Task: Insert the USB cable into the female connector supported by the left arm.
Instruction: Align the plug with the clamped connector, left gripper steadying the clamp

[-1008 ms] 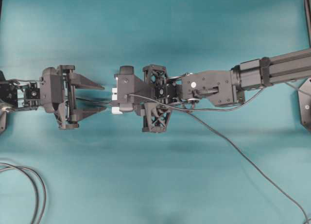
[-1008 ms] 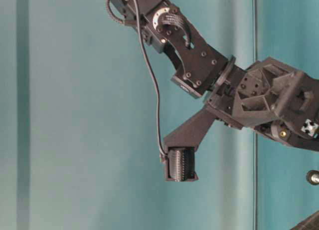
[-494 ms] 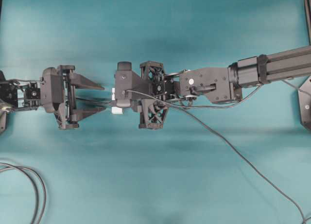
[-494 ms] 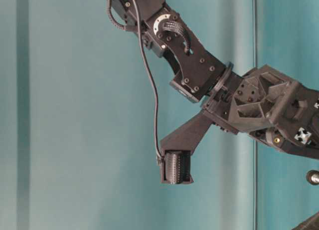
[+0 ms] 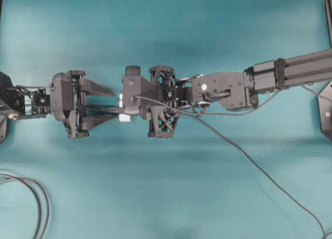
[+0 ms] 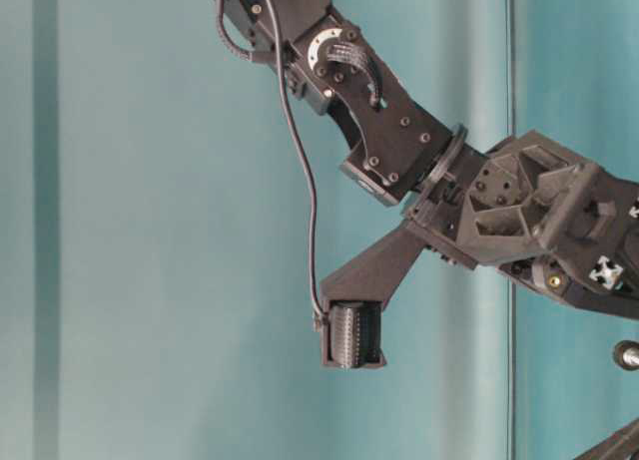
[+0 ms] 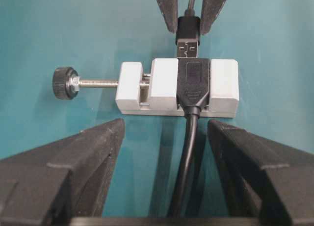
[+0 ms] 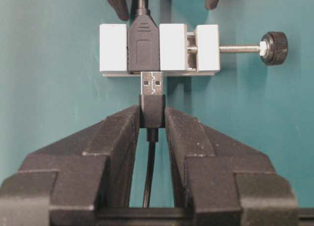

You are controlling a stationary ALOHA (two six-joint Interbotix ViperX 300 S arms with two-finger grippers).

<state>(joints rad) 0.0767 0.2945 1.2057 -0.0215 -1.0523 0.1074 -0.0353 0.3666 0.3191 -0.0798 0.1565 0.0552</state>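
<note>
Right fingers (image 8: 152, 119) clamped on the dark plug of the USB cable (image 8: 152, 110), metal tip touching the mouth of the female connector (image 8: 143, 44), not fully seated. Connector clamped in a small white vise (image 8: 172, 47) lying on the teal bench (image 5: 166, 197), screw post and dark knob (image 8: 274, 41) sticking out toward 3 o'clock in the right wrist view. Left fingers (image 7: 164, 138) spread wide at 6 o'clock of the vise in the left wrist view, gripping nothing, straddling the connector's own cable (image 7: 189, 162). Looped black cables (image 5: 31, 197) at 8 o'clock overhead.
</note>
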